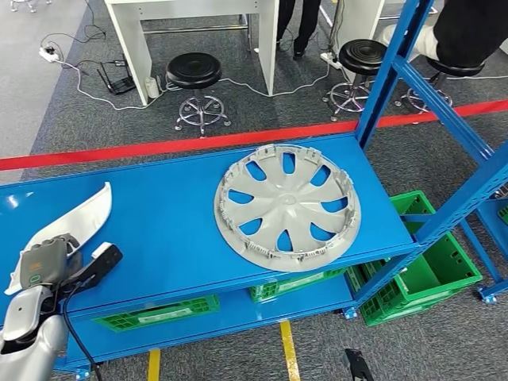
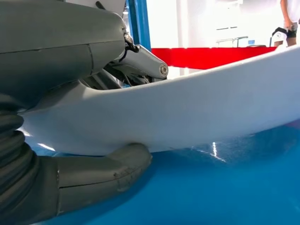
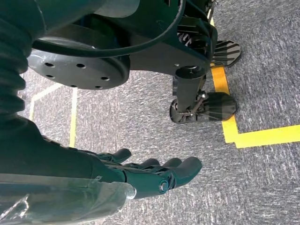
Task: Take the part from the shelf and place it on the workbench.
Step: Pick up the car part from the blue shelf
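While the left robot hand (image 1: 44, 266) is gripping the curved white part (image 1: 90, 213) at the left end of the blue shelf (image 1: 167, 230), thumb under its edge, fingers over it, the right robot hand (image 3: 155, 176) is hanging over the carpet, fingers loosely extended, holding nothing; a grey wheel cover (image 1: 287, 206) is lying farther right on the shelf

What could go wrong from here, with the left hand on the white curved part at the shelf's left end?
1. The left hand grips the white curved part near one end, with a thumb under it; the long free end could tip or slip when lifted.
2. That end points toward the far edge of the blue shelf; a swing could carry it over.
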Tool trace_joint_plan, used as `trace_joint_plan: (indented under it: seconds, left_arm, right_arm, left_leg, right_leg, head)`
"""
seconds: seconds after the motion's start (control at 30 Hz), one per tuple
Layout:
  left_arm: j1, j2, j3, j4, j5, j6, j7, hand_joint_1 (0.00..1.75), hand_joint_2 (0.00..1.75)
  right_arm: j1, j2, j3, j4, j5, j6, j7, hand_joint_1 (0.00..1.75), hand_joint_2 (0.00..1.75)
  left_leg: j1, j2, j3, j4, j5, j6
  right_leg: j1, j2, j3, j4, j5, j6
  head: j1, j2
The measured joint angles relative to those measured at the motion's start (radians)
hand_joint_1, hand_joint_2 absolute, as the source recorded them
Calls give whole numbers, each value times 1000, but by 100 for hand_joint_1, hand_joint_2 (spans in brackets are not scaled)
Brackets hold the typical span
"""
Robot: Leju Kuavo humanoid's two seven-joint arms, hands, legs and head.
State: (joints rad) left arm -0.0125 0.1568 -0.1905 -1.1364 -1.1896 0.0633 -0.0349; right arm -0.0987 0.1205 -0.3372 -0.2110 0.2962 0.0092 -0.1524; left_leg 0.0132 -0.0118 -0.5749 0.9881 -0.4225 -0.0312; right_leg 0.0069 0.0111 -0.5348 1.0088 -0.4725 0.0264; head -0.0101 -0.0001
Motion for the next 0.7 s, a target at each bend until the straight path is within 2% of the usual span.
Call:
trace_joint_plan:
  seconds: [0.2, 0.37, 0.7]
  left_arm:
    - [30, -5, 13, -46, 21, 17, -11, 175, 175]
    - [91, -11, 32, -144, 105, 41, -80, 175, 175]
    - [162, -20, 45, -318, 104, 71, -88, 175, 175]
  right_arm:
    - [4, 0, -12, 0, 2, -5, -7, 0, 175]
    - [12, 0, -22, 0, -3, -13, -23, 0, 175]
    - [29, 0, -44, 0, -12, -16, -39, 0, 175]
  left_leg:
    - [0, 0, -1, 0, 0, 0]
    - [0, 1, -2, 0, 0, 0]
    - [0, 0, -3, 0, -1, 0]
  right_leg:
    - [0, 0, -1, 0, 0, 0]
    - [0, 2, -2, 0, 0, 0]
    - [0, 1, -3, 0, 0, 0]
  head:
    - [0, 0]
    - [0, 0]
    - [0, 0]
